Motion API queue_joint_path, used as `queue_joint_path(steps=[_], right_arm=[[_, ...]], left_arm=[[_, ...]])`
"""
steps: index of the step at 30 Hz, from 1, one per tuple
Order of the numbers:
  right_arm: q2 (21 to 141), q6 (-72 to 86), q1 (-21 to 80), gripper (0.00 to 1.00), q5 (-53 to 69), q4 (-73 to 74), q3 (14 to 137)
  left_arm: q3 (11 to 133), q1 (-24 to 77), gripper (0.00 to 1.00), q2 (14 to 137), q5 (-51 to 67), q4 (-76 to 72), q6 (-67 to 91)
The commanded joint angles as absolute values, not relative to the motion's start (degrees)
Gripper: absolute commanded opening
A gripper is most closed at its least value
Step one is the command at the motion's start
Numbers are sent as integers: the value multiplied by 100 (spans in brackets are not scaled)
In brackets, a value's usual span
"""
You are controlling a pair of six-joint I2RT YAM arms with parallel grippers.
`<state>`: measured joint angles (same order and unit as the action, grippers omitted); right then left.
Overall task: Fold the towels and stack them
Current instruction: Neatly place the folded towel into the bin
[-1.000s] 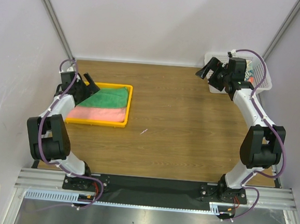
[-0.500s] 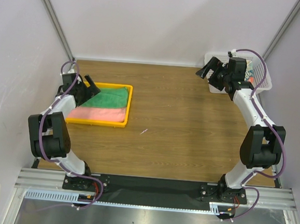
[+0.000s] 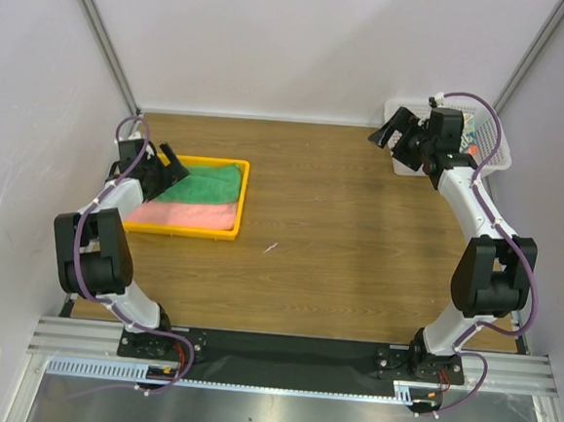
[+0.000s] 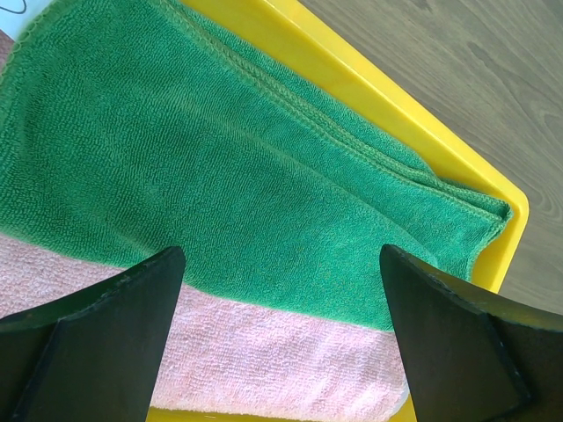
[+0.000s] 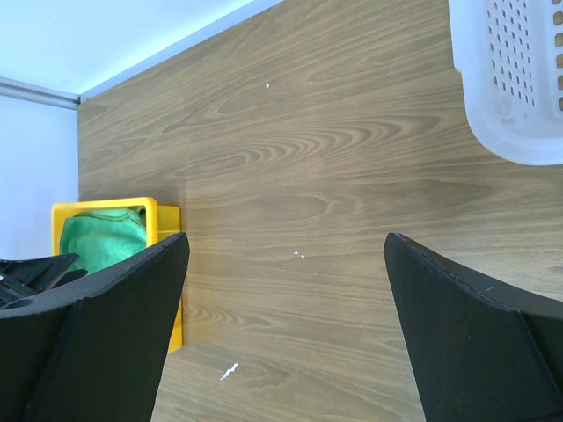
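Observation:
A folded green towel lies on a salmon-pink towel in the yellow tray. My left gripper hovers open over the tray's left end, above the line where green meets pink, and holds nothing. Far off at the back right, my right gripper is open and empty above bare wood, next to the white mesh basket. A bit of red-orange and teal cloth shows inside the basket, mostly hidden by the right arm.
The wooden table stretches between tray and basket, with small white specks on it. Walls close in the back and both sides. The arm bases sit on the black rail at the near edge.
My left gripper has stayed almost still over the tray's left end. The right arm and the towels have not visibly moved.

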<state>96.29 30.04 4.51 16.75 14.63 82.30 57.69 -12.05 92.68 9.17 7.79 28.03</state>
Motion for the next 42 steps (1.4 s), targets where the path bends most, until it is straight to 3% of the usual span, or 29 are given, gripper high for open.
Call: queue_joint_path(steps=[1, 23, 35, 42], right_arm=[[9466, 3041, 439, 100, 1573, 1239, 8402], [9519, 2901, 439, 100, 1723, 958, 8376], [9448, 2637, 290, 100, 1249, 1459, 9052], [9598, 2681, -386, 100, 669, 1845, 9465]], left_arm=[[5766, -1230, 99, 9281, 914, 571, 2821], [5766, -1222, 98, 9387, 861, 668, 2839], [6485, -1143, 99, 8060, 651, 1336, 2268], [7022, -458, 100, 7427, 62, 1468, 1609]])
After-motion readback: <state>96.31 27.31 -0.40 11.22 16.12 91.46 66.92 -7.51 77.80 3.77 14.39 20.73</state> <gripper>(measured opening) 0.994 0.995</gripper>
